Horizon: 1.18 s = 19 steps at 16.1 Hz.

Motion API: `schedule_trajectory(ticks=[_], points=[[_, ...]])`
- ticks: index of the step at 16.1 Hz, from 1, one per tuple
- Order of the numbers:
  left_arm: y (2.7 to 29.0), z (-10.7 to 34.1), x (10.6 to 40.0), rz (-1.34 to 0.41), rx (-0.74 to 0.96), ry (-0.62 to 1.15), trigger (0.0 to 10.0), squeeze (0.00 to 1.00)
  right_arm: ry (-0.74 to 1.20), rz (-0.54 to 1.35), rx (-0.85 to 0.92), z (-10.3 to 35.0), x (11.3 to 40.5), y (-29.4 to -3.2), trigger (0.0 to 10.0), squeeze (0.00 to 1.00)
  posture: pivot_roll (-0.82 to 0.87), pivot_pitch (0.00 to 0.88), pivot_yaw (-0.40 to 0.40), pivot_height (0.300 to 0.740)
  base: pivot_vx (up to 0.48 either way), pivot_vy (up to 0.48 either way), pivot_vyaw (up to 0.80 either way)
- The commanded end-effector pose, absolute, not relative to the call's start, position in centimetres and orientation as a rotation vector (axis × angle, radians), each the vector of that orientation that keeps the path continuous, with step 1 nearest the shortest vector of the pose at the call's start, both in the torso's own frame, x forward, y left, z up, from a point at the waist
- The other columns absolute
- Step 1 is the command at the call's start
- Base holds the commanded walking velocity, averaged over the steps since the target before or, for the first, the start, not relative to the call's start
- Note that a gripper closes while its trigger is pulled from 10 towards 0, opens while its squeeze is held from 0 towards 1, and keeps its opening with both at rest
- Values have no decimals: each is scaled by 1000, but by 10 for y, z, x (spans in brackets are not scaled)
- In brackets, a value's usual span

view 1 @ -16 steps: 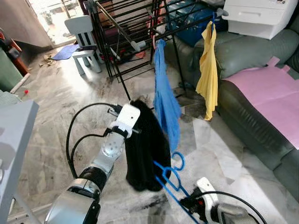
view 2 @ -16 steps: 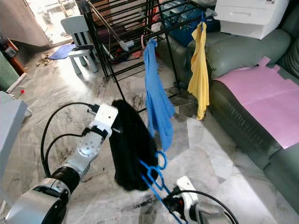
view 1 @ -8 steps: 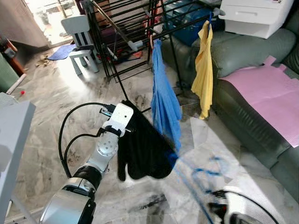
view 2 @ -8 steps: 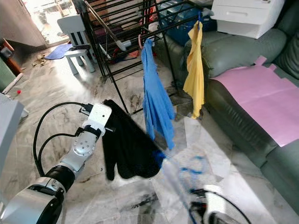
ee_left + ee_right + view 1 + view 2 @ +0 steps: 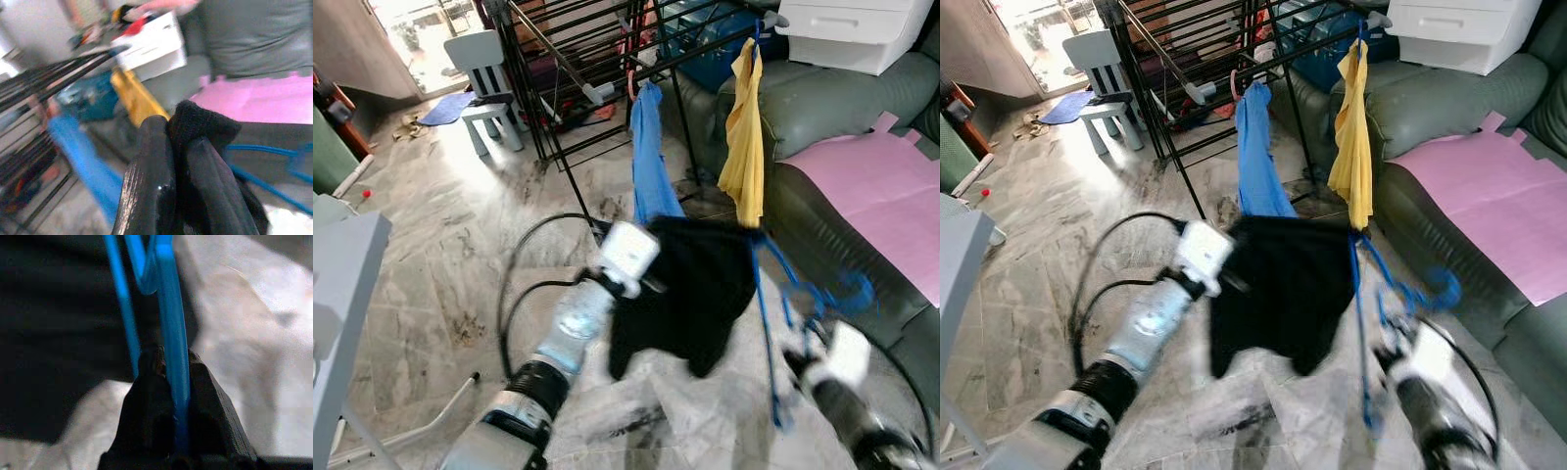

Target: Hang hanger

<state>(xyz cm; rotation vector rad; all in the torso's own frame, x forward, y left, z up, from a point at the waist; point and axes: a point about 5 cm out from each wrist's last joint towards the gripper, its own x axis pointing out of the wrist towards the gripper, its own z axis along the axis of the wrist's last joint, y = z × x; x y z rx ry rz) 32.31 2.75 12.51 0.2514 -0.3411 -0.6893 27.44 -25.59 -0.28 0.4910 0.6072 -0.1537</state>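
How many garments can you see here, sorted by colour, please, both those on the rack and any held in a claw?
Blue garment hanging on the drying rack: 1
Yellow garment hanging on the rack: 1
Black garment held by the left claw: 1
Total: 3

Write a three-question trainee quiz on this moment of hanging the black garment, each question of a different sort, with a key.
1. True or false: the left hand is pinching the black garment.
2. What does the right hand grip? A) the yellow garment B) the blue hanger C) the drying rack
3. Fill in: the blue garment hangs from the ___.

Key: 1 true, its fingers are closed on a fold of the cloth. 2 B, a blue bar runs between its fingers. 3 drying rack.
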Motion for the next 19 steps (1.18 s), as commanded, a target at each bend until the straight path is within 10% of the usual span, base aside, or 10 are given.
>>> schedule_trajectory(ticks=[1,12,19], points=[[31,130,322,-697,288,-396,10000,0,638,-113,509,-8,273,-246,10000,0,-180,37,161,740,0,0,0],[57,95,334,-796,989,-284,10000,0,816,621,-199,-16,216,-234,10000,0,-194,58,195,740,0,0,0],[67,75,325,-894,1213,-294,10000,0,762,840,-229,7,208,-222,10000,0,-185,59,205,740,0,0,0]])
